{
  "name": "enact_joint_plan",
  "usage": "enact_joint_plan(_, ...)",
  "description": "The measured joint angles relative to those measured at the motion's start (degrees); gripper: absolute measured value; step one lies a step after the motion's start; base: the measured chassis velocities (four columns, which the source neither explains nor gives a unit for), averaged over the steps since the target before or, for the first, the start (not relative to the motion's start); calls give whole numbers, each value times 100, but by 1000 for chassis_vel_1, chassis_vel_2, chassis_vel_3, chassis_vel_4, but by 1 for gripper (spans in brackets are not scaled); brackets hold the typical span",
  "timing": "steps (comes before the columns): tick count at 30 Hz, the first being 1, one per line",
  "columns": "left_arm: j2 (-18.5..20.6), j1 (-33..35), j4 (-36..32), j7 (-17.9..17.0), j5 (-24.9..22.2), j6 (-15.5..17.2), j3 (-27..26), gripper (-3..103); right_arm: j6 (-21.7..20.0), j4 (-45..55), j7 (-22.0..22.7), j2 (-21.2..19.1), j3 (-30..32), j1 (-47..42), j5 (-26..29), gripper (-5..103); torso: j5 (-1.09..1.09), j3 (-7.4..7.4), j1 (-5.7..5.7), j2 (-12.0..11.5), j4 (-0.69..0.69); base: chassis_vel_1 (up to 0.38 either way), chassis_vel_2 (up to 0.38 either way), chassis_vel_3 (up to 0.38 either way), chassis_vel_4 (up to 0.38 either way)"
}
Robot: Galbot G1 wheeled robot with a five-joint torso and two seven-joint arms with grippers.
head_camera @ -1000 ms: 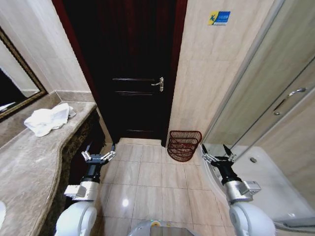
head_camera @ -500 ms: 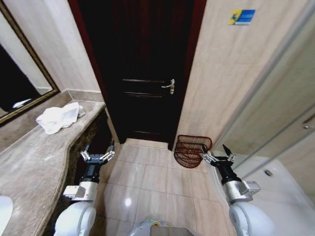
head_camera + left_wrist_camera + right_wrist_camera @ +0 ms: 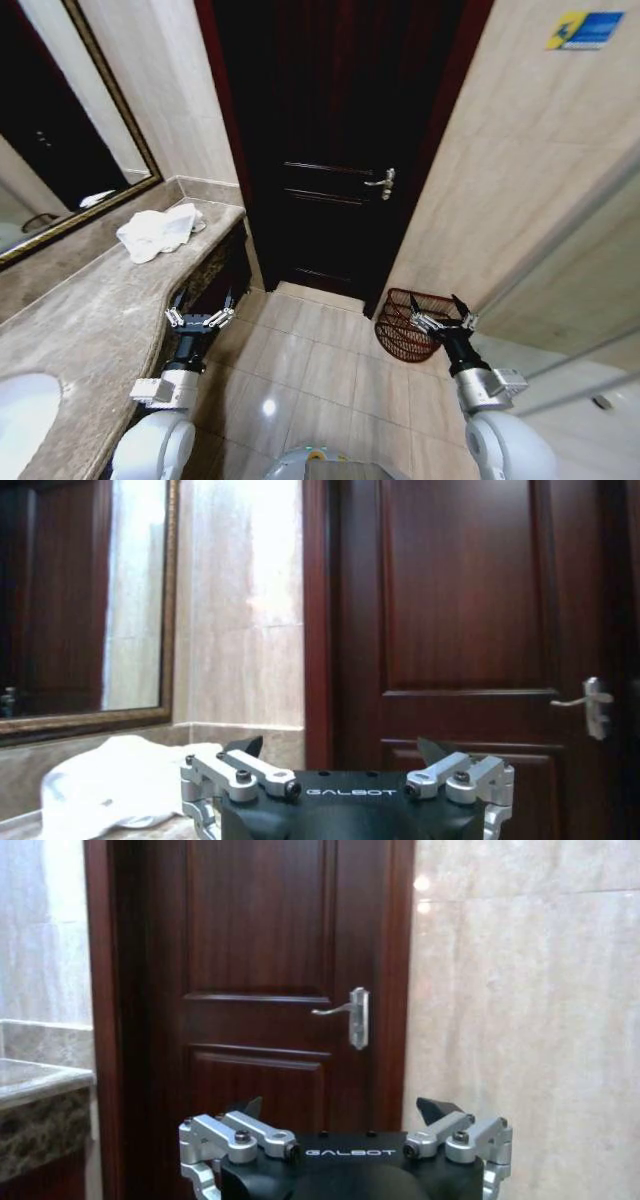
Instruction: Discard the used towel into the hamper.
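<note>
A crumpled white towel (image 3: 158, 231) lies on the far end of the marble counter (image 3: 90, 320) at the left, under the mirror; the left wrist view has the towel (image 3: 110, 787) low beside the gripper. The hamper (image 3: 410, 325), a dark red-brown wire basket, stands on the floor right of the door, against the wall. My left gripper (image 3: 200, 316) hangs open beside the counter's edge, nearer me than the towel. High above the floor and well short of the hamper, my right gripper (image 3: 441, 318) is open and holds nothing. In the wrist views the left gripper (image 3: 340, 744) and right gripper (image 3: 340, 1104) both show spread fingers.
A dark wooden door (image 3: 335, 150) with a metal handle (image 3: 382, 183) stands shut straight ahead. A framed mirror (image 3: 60, 150) hangs above the counter, and a white sink (image 3: 20, 420) sits at its near end. Tiled floor (image 3: 310, 370) lies open between counter and hamper.
The whole head view has shifted right and down, so the camera turned left toward the counter. Both arms keep their pose, with fingers still open.
</note>
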Motion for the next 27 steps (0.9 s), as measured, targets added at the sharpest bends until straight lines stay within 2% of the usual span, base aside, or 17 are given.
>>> enact_joint_plan(27, 6, 31, 27, 19, 8, -102, -28, 100, 23, -7, -59, 11, -43, -28, -74, 100, 0, 0, -1, 0, 0, -4, 140, 145, -7)
